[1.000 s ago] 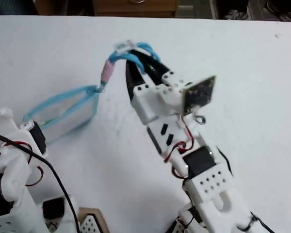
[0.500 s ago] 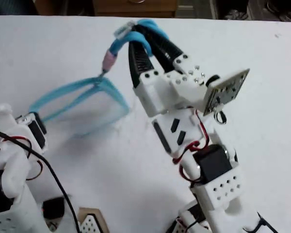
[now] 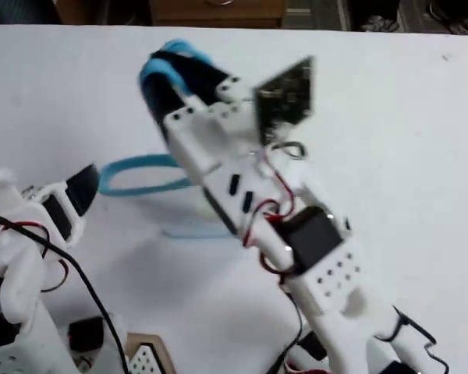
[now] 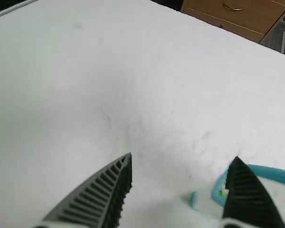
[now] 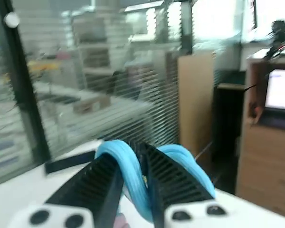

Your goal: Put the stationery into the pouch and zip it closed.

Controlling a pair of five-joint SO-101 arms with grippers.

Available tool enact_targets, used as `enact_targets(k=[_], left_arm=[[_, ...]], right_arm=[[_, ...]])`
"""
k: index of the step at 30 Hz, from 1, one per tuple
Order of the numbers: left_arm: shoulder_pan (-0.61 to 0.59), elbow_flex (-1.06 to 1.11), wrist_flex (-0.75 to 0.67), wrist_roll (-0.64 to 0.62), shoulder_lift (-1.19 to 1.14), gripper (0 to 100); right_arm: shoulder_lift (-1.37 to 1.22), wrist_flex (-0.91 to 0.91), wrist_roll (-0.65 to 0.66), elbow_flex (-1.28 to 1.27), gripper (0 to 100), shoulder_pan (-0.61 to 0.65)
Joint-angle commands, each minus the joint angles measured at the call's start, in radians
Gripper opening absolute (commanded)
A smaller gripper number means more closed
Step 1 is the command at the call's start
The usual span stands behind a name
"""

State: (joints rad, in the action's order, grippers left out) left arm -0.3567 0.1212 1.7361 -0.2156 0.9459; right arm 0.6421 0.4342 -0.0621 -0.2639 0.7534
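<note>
while right gripper (image 5: 132,154) pinches blue strap (image 5: 183,161) of pouch (image 3: 140,173), left gripper (image 4: 183,160) spread wide — above table (image 4: 133,71)

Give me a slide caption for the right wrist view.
Right gripper shut on a blue strap, window blinds behind.

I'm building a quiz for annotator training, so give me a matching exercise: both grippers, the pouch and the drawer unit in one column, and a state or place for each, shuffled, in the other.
Things:
1. left gripper
2. right gripper
3. pouch
4. drawer unit

States or places:
A. wooden, past the far edge of the table
B. jaws shut on a blue loop
C. blue-rimmed, between the two arms
D. jaws apart, nothing between them

Pairs: 1-D, 2-B, 3-C, 4-A.
</note>
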Motion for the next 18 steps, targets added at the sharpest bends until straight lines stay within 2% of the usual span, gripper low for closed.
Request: enact_targets(k=[1, 4, 8, 15, 18], left_arm=[[-0.033, -0.123, 0.014, -0.094, 0.007, 34], [-0.145, -0.242, 0.015, -0.203, 0.007, 34], [-0.262, -0.358, 0.051, -0.210, 0.008, 34], [-0.269, -0.382, 0.051, -0.087, 0.125, 31], [-0.272, -0.382, 0.049, -0.072, 0.202, 31]], right_arm=[[-0.045, 0.007, 0.012, 0.089, 1.6, 0.061], [-0.108, 0.007, 0.012, 0.164, 1.6, 0.076], [-0.180, 0.012, 0.011, 0.285, 1.6, 0.076], [-0.266, 0.013, 0.012, 0.468, 1.6, 0.071], [-0.309, 0.013, 0.012, 0.551, 1.6, 0.058]])
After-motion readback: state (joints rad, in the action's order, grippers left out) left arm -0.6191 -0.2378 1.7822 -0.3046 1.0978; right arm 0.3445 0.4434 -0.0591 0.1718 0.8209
